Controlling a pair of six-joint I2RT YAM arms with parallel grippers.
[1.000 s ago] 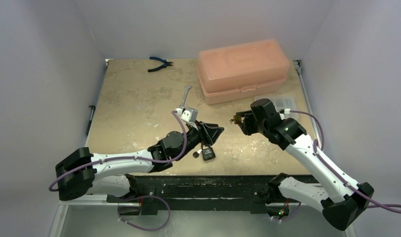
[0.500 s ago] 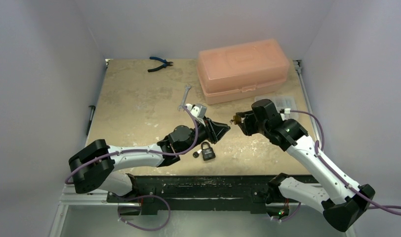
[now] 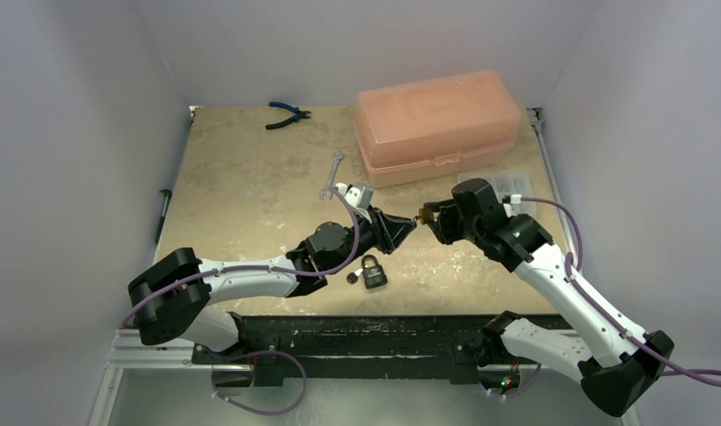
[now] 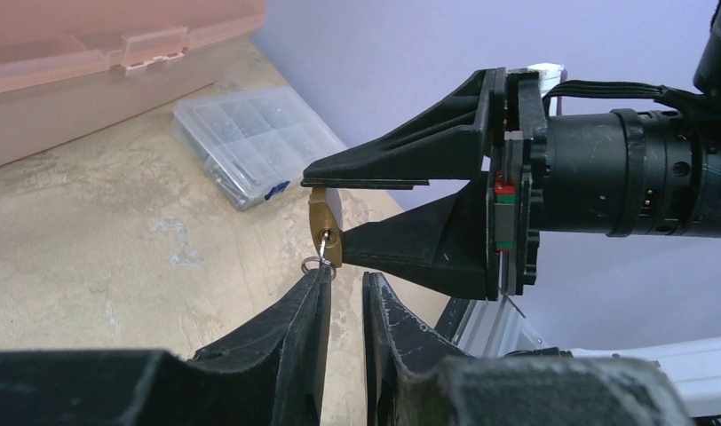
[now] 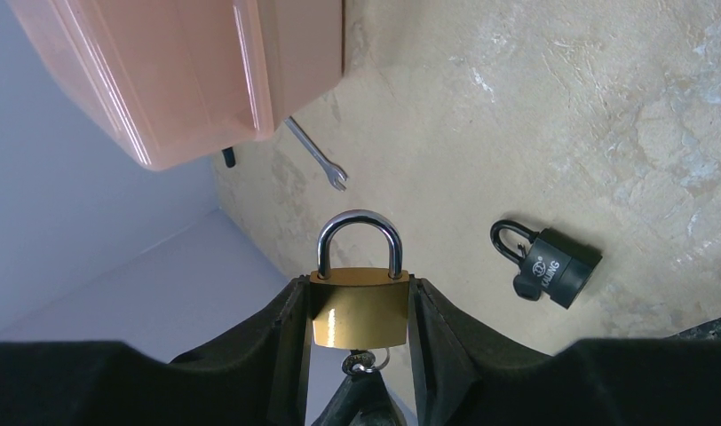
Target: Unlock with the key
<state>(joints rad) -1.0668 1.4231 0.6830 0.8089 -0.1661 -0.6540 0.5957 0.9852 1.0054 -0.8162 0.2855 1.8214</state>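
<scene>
You are clamping the brass padlock (image 5: 359,321) in the right tool (image 5: 359,297); the key (image 4: 325,238) is sitting in its keyway, at the tip of the left tool (image 4: 344,280); those jaws narrowly apart, grip unclear; shackle (image 5: 359,222) closed; turning remains.

Tan scuffed surface (image 3: 241,195). Pink plastic box (image 3: 437,124) with its lid shut, upper right of the top view, set at a slant. Blue-handled pliers (image 3: 288,114) at the far edge, upper centre-left. Small silver wrench (image 3: 331,175) flat on the surface, just left of the box's near corner and apart from it. Clear compartment case (image 3: 510,185) with small parts, near the right edge, just below the box. Black padlock (image 3: 371,272), shackle closed, lying flat lower centre. Dark thin tool (image 3: 163,213) off the left edge, type unclear.
</scene>
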